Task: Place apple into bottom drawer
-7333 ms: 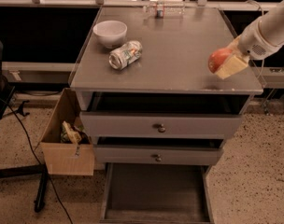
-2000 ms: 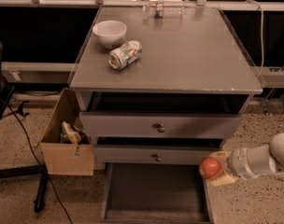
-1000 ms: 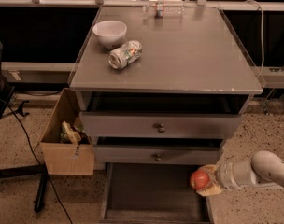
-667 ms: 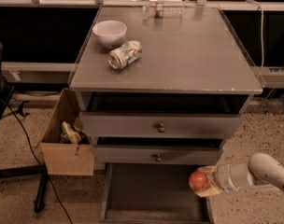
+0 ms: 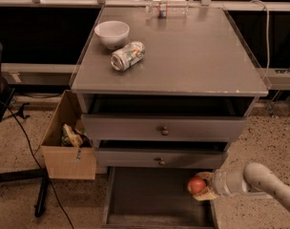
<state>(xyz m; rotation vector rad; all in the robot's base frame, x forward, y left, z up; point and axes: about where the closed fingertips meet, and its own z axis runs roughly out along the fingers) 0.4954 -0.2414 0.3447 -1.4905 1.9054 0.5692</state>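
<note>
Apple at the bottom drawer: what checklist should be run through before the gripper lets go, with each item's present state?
1. Is the bottom drawer pulled open: ok.
2. Is the apple held in the gripper, low at the drawer's right side: ok.
3. Is the apple over the drawer floor, inside its right wall: ok.
4. Is the apple close enough to the floor to drop gently: cannot tell.
5. Is the arm apart from the middle drawer: ok.

What you can count at the grey cabinet (image 5: 192, 56)

You see two upper drawers (image 5: 130, 128), each with one round knob (image 5: 164, 130), and one bottom drawer (image 5: 150, 194), so three in all. On top sit one white bowl (image 5: 112, 33) and one crushed can (image 5: 128, 56). One cardboard box (image 5: 64, 161) stands beside it. One gripper (image 5: 202, 186) holds one apple (image 5: 196, 185) over the bottom drawer's right side.
</note>
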